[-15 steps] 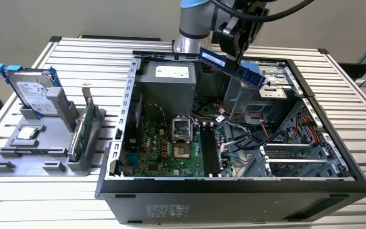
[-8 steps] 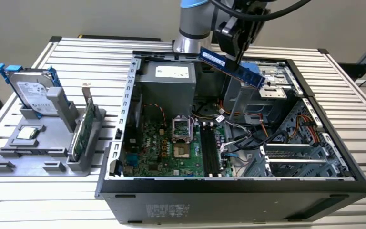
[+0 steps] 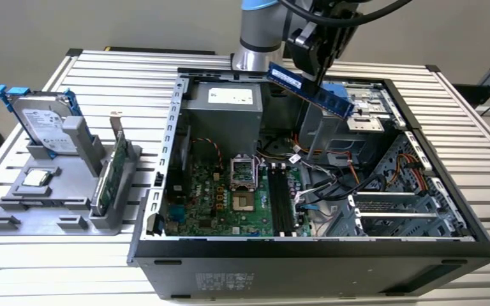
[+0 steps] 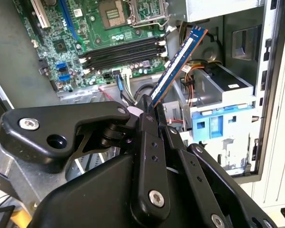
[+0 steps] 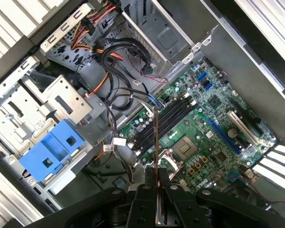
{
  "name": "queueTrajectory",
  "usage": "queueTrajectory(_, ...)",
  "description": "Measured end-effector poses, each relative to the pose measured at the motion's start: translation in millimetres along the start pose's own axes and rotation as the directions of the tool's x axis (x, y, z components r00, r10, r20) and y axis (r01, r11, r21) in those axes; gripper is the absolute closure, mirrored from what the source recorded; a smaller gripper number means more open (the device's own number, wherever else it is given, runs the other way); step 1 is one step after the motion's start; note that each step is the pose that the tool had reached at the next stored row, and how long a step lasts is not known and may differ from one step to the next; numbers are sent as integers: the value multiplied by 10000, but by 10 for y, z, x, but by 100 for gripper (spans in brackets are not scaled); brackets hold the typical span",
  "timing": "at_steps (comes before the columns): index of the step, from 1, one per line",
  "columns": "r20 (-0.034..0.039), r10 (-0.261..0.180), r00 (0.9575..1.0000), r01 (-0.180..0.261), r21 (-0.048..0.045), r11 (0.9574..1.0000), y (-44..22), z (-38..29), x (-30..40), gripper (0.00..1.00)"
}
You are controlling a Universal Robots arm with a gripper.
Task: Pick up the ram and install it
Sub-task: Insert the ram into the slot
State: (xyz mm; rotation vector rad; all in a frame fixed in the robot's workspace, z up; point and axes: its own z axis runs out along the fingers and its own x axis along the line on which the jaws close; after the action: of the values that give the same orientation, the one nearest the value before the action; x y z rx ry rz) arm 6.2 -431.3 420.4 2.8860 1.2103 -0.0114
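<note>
The end effector [image 3: 316,71] pinches the ram [image 3: 332,101] near its middle; the stick hangs tilted in the air above the open computer case [image 3: 313,255], well apart from the motherboard [image 3: 219,204]. In the first wrist view it is seen edge-on, over the black memory slots [image 5: 165,121].

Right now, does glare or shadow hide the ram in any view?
No. Exterior view: even light, the ram stands out above the shadowed computer case. Second wrist view: it is well lit over the dark pincer; mild glare on the case wall. First wrist view: edge-on, a thin unshadowed line.
</note>
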Motion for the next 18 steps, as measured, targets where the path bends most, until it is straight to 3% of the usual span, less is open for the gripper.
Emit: queueTrajectory(18,5,619,9981,-619,7,9981,0,0,0,100)
